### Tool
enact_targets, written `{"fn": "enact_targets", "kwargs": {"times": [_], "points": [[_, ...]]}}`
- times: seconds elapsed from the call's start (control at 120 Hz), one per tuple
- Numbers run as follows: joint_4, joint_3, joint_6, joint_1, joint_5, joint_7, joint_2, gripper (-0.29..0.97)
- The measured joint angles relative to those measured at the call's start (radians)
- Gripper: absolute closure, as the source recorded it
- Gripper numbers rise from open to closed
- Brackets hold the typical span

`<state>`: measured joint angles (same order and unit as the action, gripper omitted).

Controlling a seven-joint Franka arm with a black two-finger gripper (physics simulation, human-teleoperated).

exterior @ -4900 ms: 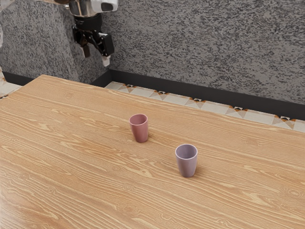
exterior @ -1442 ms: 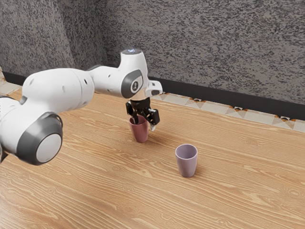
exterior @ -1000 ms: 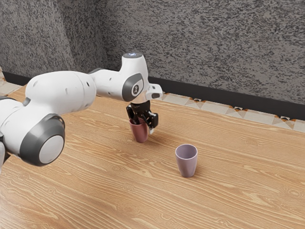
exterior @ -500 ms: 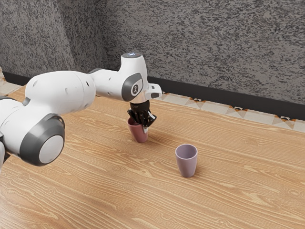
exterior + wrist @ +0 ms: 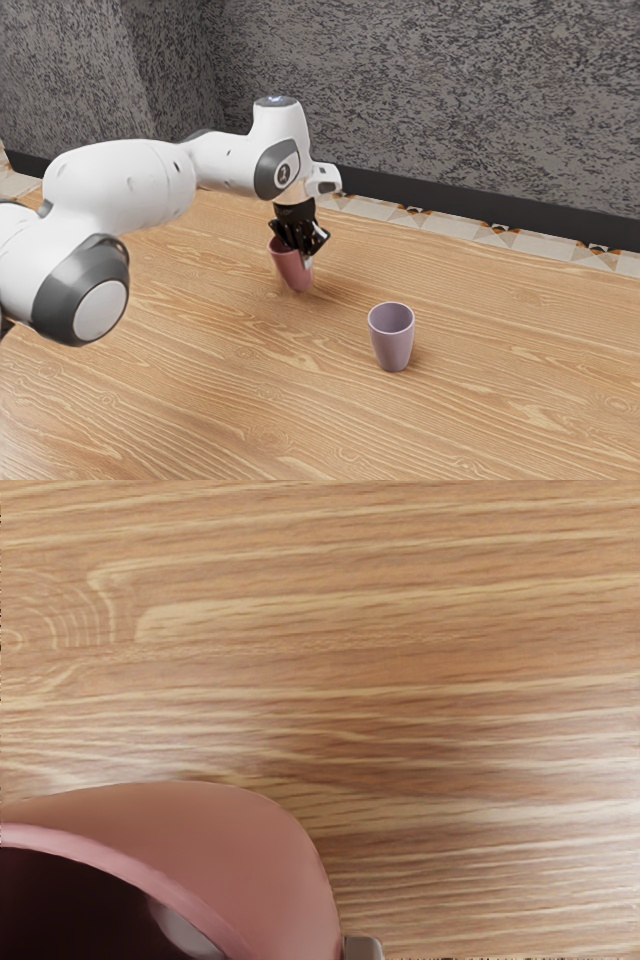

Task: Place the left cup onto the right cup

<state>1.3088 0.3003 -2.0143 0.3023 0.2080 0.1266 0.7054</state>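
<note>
A white arm (image 5: 150, 185) reaches over a wooden surface (image 5: 200, 400). Its jaws are clenched on the rim of a pink cup (image 5: 289, 267), which tilts slightly. The pink cup sits apart from an upright purple cup (image 5: 391, 336), on the exterior view's left of it.

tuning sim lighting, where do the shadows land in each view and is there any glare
Exterior view: the light is soft and even; the pink cup and the purple cup each cast a faint shadow on the table toward the exterior view's right; no glare on either cup. Wrist view: a diffuse dark patch lies on the wood just past the pink cup.
</note>
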Motion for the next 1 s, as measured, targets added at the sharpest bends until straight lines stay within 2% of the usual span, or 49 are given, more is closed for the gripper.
{"fn": "enact_targets", "kwargs": {"times": [0.225,0.517,0.725,1.0], "points": [[-0.003,-0.027,0.062,0.062,-0.073,-0.031,-0.074,0.78],[0.002,-0.179,0.13,0.108,-0.199,-0.104,-0.174,0.78],[0.014,-0.217,0.157,0.134,-0.223,-0.154,-0.192,0.78],[0.025,-0.224,0.165,0.158,-0.23,-0.201,-0.19,0.78]]}}
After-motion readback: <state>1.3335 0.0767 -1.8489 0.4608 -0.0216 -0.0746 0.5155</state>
